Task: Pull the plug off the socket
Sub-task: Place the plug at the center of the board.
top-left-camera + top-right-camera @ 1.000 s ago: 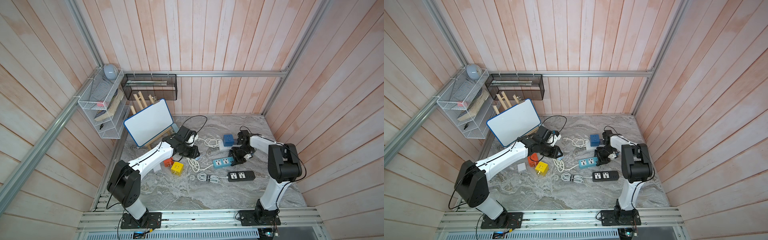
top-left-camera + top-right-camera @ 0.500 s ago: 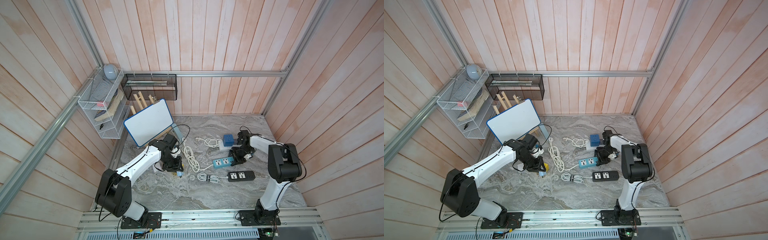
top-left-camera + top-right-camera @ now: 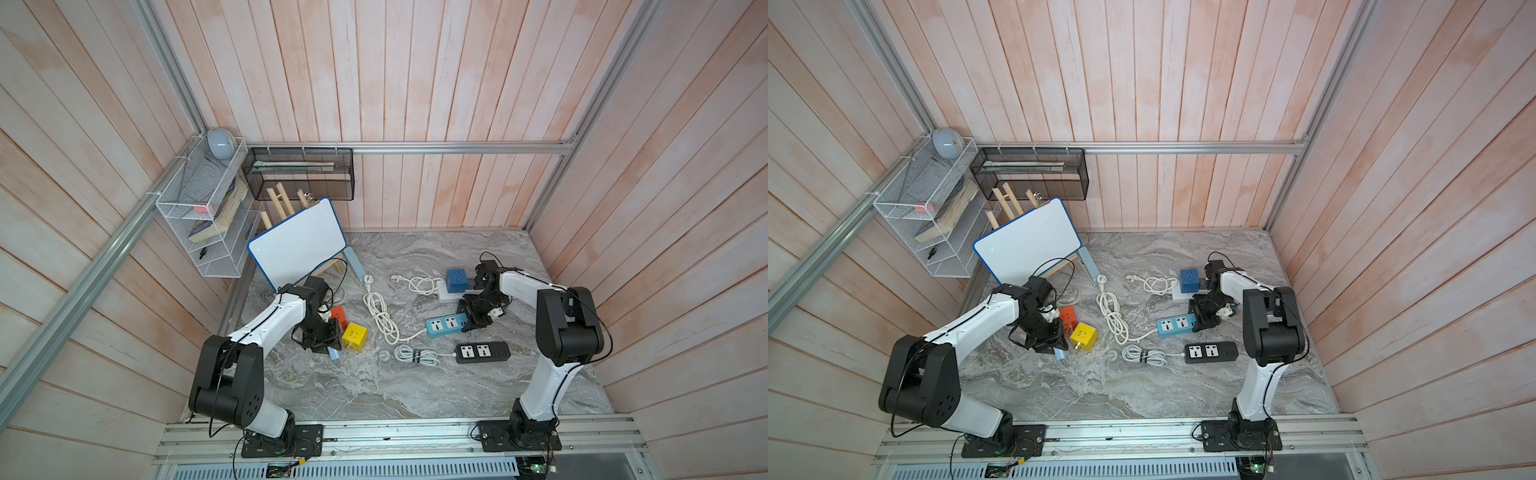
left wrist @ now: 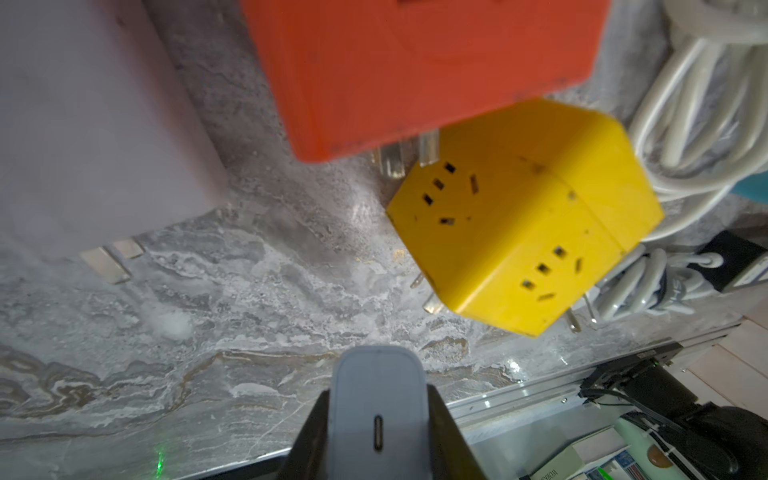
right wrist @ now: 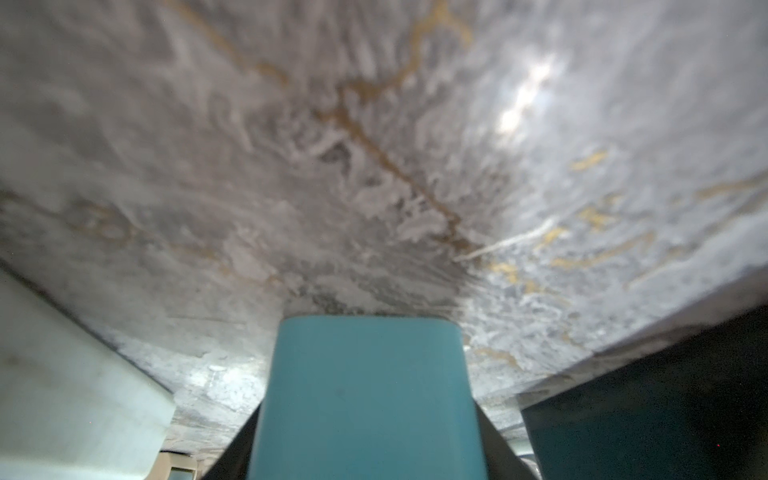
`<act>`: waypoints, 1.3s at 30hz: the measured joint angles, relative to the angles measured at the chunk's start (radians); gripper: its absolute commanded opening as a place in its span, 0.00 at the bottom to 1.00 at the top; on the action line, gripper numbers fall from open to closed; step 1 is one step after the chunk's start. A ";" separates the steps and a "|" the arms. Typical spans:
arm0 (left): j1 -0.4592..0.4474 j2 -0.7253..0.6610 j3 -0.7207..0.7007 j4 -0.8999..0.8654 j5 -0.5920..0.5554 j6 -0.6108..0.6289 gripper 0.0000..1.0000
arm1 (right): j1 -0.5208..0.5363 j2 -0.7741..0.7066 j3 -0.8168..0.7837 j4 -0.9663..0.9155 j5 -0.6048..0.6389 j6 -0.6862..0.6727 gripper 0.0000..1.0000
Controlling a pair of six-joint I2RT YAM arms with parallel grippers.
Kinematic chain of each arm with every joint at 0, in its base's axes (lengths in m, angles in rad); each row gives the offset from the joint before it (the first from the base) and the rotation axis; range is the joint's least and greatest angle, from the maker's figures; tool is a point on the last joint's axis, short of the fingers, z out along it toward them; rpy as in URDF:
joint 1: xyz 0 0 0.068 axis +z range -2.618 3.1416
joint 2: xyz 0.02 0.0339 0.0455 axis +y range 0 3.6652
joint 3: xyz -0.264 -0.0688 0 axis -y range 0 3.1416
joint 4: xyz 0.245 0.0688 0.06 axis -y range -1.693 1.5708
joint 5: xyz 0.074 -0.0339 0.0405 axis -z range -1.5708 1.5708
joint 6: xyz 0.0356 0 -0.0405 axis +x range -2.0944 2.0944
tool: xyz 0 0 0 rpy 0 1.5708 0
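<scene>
The plug (image 4: 378, 399) is a pale blue-grey adapter with a slot port in its end face, and my left gripper (image 4: 378, 419) is shut on it. In both top views the plug (image 3: 334, 353) (image 3: 1061, 354) hangs low over the marble floor beside a yellow cube socket (image 3: 354, 336), apart from every socket. The socket is a teal power strip (image 3: 445, 326) (image 3: 1174, 325) lying right of centre. My right gripper (image 3: 471, 322) (image 5: 365, 415) is shut on the strip's right end (image 5: 365, 386).
An orange cube socket (image 3: 338, 314) (image 4: 415, 62) and the yellow cube (image 4: 523, 216) lie close to my left gripper. A coiled white cable (image 3: 380, 318), a black power strip (image 3: 482, 352), a blue cube (image 3: 456, 280) and a leaning whiteboard (image 3: 297, 245) surround the middle.
My left arm has swung from behind the white cable toward the front left, still shut on the plug, and now sits beside the yellow cube. The right arm has not moved.
</scene>
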 measured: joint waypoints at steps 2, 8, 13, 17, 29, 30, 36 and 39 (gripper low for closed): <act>0.014 0.017 -0.007 0.026 0.000 0.003 0.00 | 0.000 0.000 0.000 0.000 0.000 0.000 0.00; 0.042 0.076 -0.011 0.075 -0.003 0.031 0.00 | 0.000 0.001 0.001 -0.001 0.000 0.000 0.00; 0.063 0.100 -0.011 0.100 -0.003 0.063 0.15 | 0.000 0.002 0.002 -0.001 0.000 0.000 0.00; 0.066 0.109 -0.011 0.121 -0.003 0.080 0.40 | 0.000 0.005 0.005 -0.004 0.000 -0.003 0.00; 0.066 0.113 -0.011 0.129 -0.017 0.093 0.63 | 0.001 0.007 0.008 -0.008 0.000 -0.004 0.00; 0.066 0.113 -0.010 0.127 -0.019 0.093 0.64 | 0.001 0.007 0.008 -0.008 0.000 -0.004 0.00; 0.066 0.111 0.004 0.095 -0.035 0.089 0.67 | 0.001 0.006 0.008 -0.008 0.001 -0.004 0.00; 0.066 0.097 0.021 0.077 -0.047 0.085 0.67 | 0.001 0.005 0.008 -0.008 0.004 -0.005 0.00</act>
